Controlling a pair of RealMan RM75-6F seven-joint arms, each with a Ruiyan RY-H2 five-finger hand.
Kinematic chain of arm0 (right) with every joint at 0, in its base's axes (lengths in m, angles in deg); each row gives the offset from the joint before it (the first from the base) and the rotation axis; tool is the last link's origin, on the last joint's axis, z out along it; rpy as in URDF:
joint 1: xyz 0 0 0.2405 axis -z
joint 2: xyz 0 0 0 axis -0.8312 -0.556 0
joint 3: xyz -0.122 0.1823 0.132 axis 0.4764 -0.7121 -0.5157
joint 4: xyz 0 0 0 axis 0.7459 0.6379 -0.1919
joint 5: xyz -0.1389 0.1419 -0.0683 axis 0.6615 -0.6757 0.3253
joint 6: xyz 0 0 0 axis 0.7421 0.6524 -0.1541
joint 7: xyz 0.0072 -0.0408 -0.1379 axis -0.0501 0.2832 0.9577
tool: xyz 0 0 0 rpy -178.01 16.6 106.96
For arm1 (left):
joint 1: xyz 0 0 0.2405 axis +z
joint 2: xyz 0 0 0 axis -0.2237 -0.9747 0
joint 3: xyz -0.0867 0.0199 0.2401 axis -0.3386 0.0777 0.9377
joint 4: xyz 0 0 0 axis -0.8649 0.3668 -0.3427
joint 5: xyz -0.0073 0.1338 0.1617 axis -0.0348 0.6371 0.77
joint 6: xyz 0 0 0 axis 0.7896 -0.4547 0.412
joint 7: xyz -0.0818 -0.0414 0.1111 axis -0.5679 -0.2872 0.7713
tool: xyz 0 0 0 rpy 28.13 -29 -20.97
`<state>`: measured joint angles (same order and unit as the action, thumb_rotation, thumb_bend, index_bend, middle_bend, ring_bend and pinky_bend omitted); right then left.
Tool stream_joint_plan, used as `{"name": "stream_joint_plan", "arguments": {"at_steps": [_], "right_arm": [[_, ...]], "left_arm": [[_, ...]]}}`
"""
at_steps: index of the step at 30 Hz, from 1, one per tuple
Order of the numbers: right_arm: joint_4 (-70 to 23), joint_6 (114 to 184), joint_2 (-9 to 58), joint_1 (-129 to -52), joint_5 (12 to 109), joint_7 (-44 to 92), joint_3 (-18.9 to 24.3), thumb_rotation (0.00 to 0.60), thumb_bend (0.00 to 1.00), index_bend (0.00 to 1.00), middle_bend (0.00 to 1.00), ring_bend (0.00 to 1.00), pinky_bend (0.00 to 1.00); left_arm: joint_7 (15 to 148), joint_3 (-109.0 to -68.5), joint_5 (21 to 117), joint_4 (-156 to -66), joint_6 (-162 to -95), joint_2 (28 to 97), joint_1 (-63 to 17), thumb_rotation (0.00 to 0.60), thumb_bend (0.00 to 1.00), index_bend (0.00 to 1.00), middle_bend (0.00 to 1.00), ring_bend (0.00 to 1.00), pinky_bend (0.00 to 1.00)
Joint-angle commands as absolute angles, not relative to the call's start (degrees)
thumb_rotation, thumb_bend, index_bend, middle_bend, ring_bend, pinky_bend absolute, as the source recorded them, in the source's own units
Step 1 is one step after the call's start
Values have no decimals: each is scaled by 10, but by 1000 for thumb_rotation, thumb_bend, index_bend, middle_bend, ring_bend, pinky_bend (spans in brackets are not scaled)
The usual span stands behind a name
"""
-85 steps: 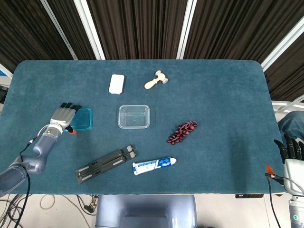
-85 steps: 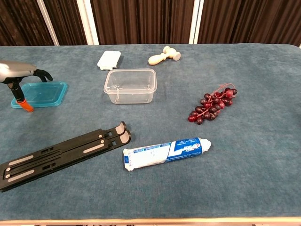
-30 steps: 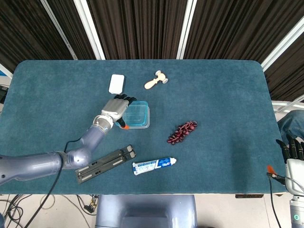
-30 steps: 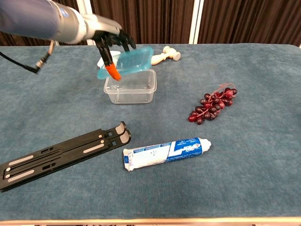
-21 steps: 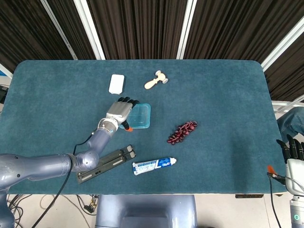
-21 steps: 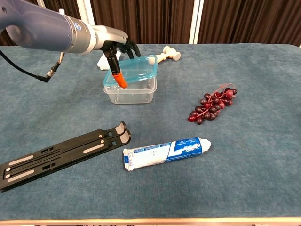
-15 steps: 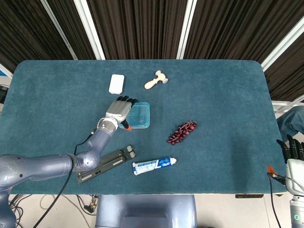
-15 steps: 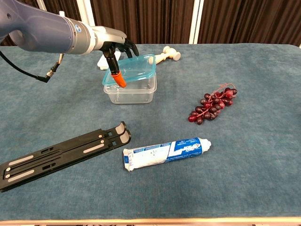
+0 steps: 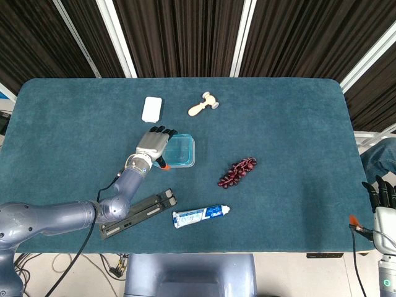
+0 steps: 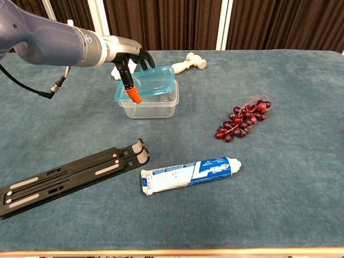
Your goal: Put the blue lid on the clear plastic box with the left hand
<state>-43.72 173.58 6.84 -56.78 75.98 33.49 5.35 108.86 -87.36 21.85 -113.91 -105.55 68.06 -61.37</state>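
Where the left hand (image 10: 128,63) curls its dark fingers over one edge, it grips the blue lid (image 10: 147,82): translucent, rounded rectangle, tilted above the clear plastic box (image 10: 152,103) just below the hand, long axis running away from the fingers. Right hand (image 9: 385,204): fingers straight, holding nothing.

Matt cloth table (image 10: 301,80), glossy plastic box (image 10: 156,105)

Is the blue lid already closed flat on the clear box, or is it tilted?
Tilted, not closed. The blue lid sits askew over the clear box, with the left hand holding its left edge.
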Motion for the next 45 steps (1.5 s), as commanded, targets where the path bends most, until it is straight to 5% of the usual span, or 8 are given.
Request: {"name": "stream_joint_plan", "arguments": {"at_steps": [1,45], "right_arm": [[-437,1736,68,-568,760,335,54,600,292,165,40,21,0],[-438,1735,67,-567,760,333,54,600,291,166,40,21,0]], "left_arm": [[1087,-875,221,-1135,-1051,683,-612,600,277,139,333,0,48],[1126,-880,200,-1091,-1056,721,-618,600,272,135,331,0,47]]}}
